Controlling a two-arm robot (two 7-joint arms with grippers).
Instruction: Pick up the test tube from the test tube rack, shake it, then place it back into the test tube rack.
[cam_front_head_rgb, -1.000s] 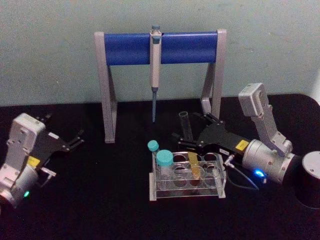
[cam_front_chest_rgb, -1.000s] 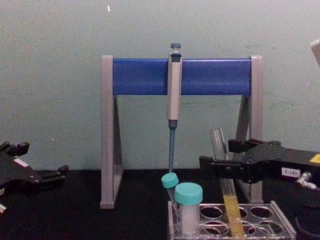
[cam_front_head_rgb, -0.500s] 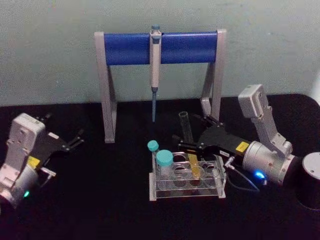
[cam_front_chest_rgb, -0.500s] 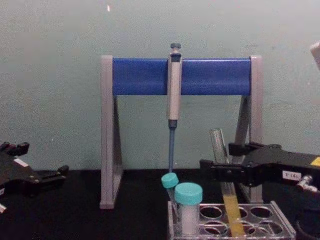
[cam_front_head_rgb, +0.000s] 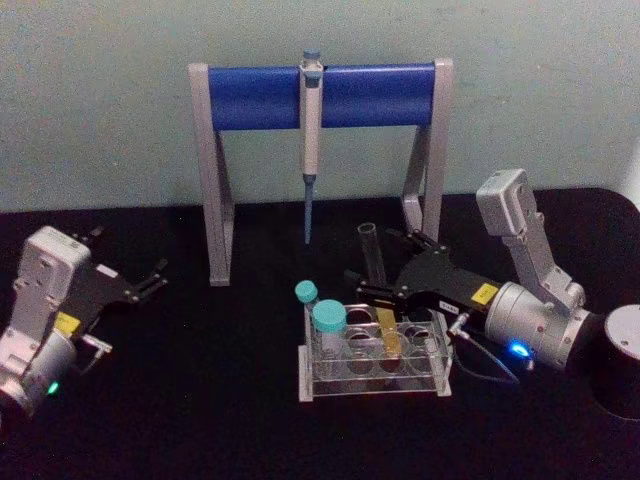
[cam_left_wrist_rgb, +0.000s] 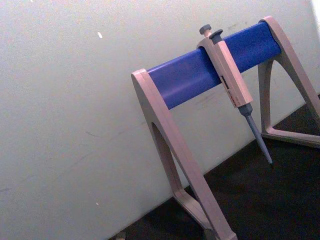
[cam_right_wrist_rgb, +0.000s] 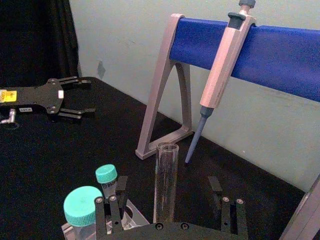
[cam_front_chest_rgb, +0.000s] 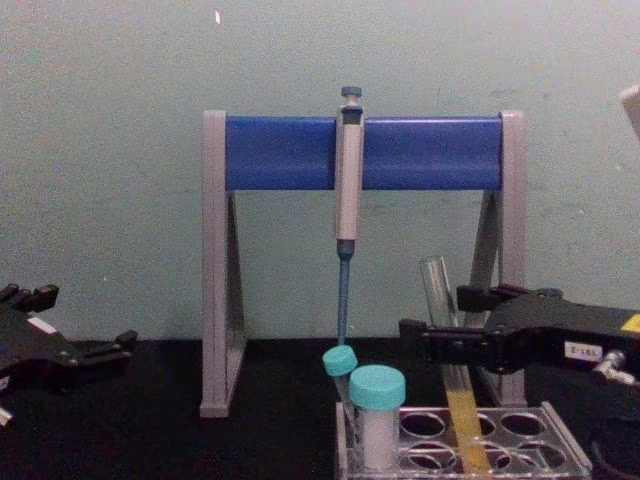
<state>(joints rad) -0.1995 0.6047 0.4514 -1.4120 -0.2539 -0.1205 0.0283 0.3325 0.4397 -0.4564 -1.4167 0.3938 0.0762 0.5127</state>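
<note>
Movement since half a second ago: almost none. The right gripper (cam_front_head_rgb: 372, 258) stays level about the test tube (cam_front_chest_rgb: 437, 285), and the tube is still seated in its hole.

Progress: first step unfinished. The tube is bracketed but not clamped or lifted. Closing, lifting, shaking and returning it all remain.

1. Desk (cam_front_head_rgb: 200, 400): black surface under both grippers, carrying every item below.
2. Pipette stand (cam_front_head_rgb: 320, 95): grey legs, blue crossbar. It is beyond the right gripper and well above it.
3. Right gripper: reaches in from the right at mid-tube height. Its fingers (cam_right_wrist_rgb: 107, 205) are spread, one on each side of the tube, and the right wrist view shows clear gaps to the glass.
4. Left gripper (cam_front_head_rgb: 128, 255): parked well to the left of the right gripper, low over the desk, fingers apart and holding nothing.
5. Test tube rack (cam_front_head_rgb: 372, 385): low, clear plastic, directly below the right gripper's fingertips. It holds the test tube and two capped items. The remaining holes appear empty.
6. Pipette (cam_front_head_rgb: 311, 130): hangs from the crossbar, tip down, beyond and left of the right gripper.
7. Test tube: clear, uncapped, leaning slightly, with its open mouth above the gripper. Yellow-orange liquid (cam_front_chest_rgb: 465, 430) fills its lower part, below the gripper and inside the rack.
8. White vial (cam_front_head_rgb: 329, 320): teal-capped, in the rack's left end, below and left of the right gripper. Its contents cannot be made out.
9. Thin tube (cam_front_head_rgb: 306, 292): teal-capped, just behind the vial.
</note>
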